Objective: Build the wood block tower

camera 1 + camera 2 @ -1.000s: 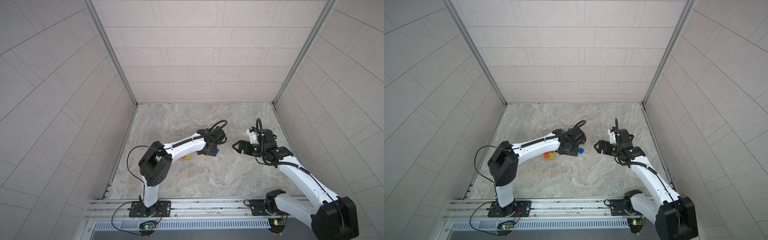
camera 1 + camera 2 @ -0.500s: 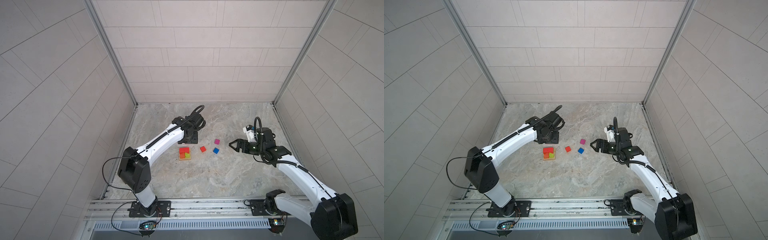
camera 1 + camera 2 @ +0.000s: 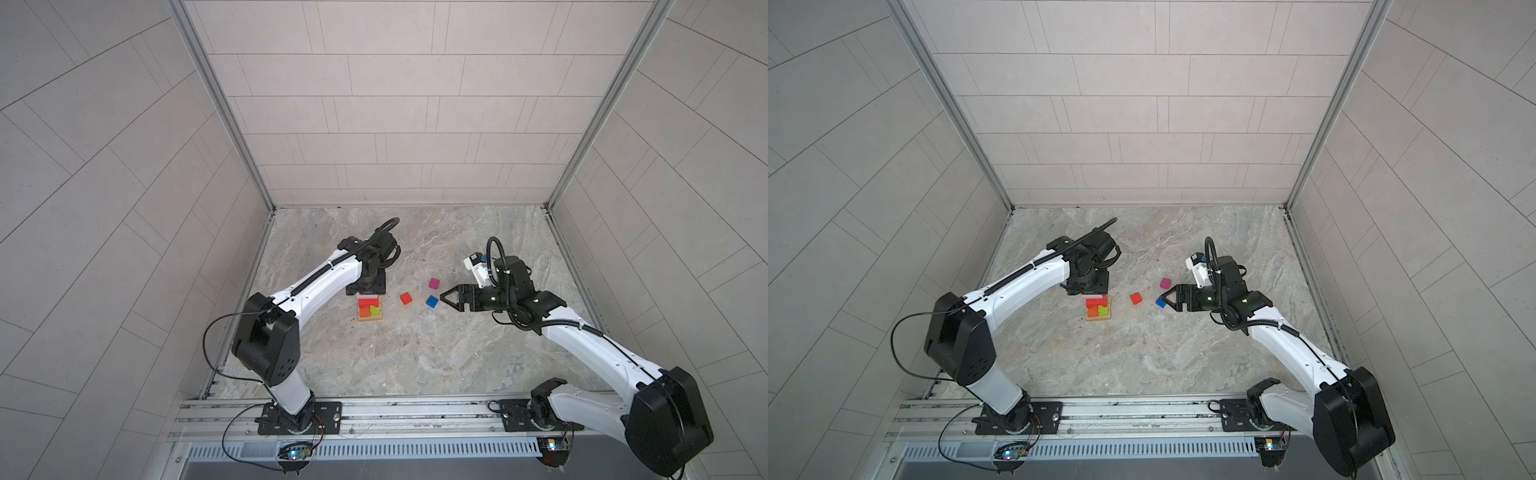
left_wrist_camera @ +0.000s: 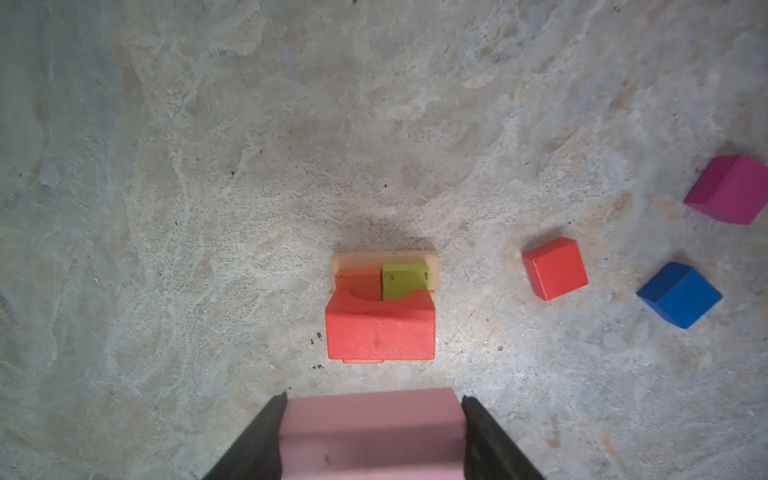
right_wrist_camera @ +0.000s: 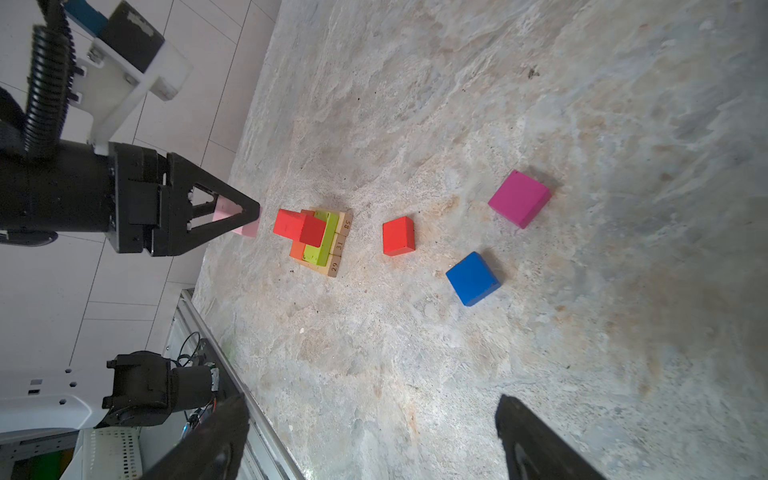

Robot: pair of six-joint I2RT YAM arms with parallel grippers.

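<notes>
L pincer (image 4: 374, 397) clamps pink oblong (image 4: 372, 436) beside tower (image 4: 380, 328); R pincer (image 5: 370, 400) wide, empty, nr blue cube (image 5: 472, 278)

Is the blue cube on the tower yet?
No: in the right wrist view the blue cube lies on the table, well apart from the tower.

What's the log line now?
left pincer: holding pink block; right pincer: open; tower top: red arch; loose: red cube, blue cube, magenta cube
</notes>
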